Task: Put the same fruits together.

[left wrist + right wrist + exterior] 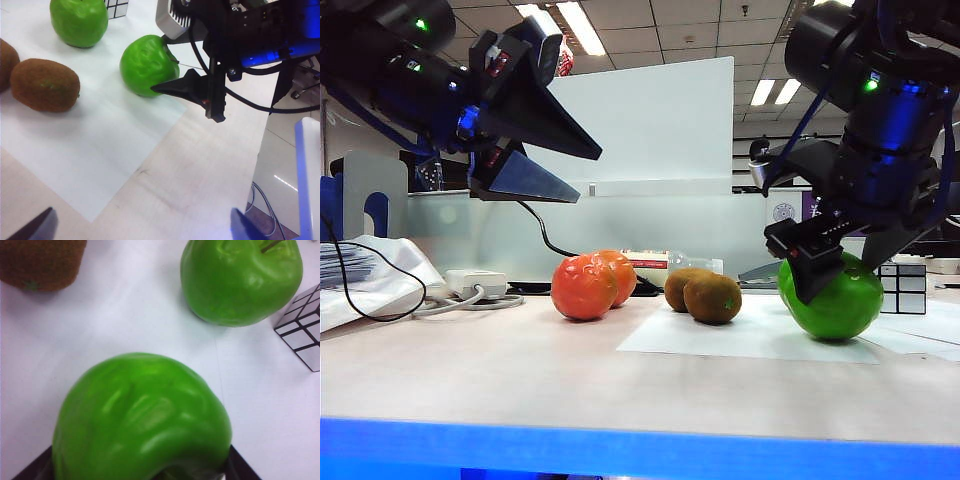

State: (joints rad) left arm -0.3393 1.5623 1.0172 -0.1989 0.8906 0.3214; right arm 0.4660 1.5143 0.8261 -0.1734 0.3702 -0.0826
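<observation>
Right pincer around a green apple on the white sheet; left pincer raised and spread.

The right pincer sat low over the white paper sheet near the table's right edge, its black fingers on either side of a shiny bright green toy apple that rested on the sheet; whether they pressed it could not be told. The second green apple stood near it, next to a small silver mirror cube. Two fuzzy brown oval kiwis lay touching mid-table on the sheet. Two glossy orange-red faceted balls sat together toward the left, on the bare table. The left pincer hung high above the left side, jaws wide apart and empty.
</observation>
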